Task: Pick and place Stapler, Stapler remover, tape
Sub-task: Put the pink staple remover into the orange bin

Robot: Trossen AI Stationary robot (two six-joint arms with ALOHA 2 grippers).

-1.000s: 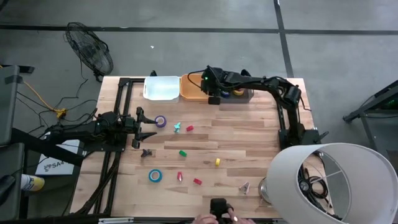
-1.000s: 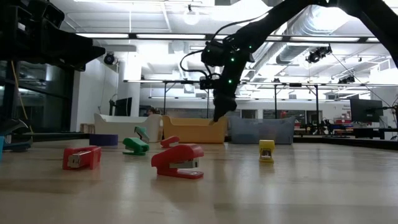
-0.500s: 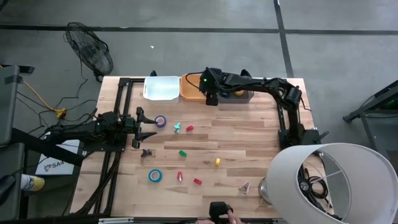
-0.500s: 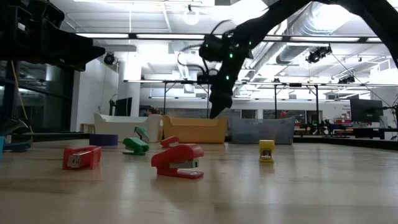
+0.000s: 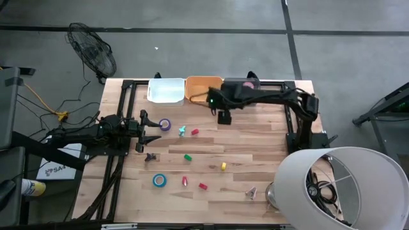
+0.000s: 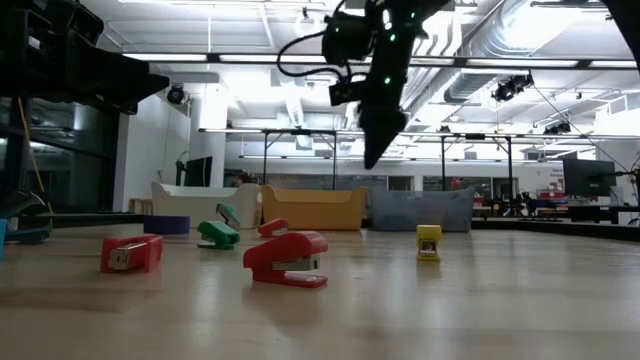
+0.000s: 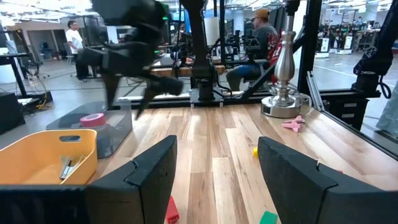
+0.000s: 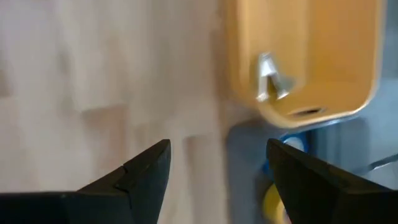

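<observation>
The right gripper [image 5: 223, 117] hangs above the wooden table [image 5: 255, 160], fingers spread wide and empty, just in front of the orange plastic bin [image 5: 199, 89]. In that bin, just beyond the fingertips, lies a small metal staple remover [image 8: 271, 78]. The left gripper [image 5: 146, 131] waits open at the table's left side, with the purple ring of tape [image 5: 165, 124] just beside it.
</observation>
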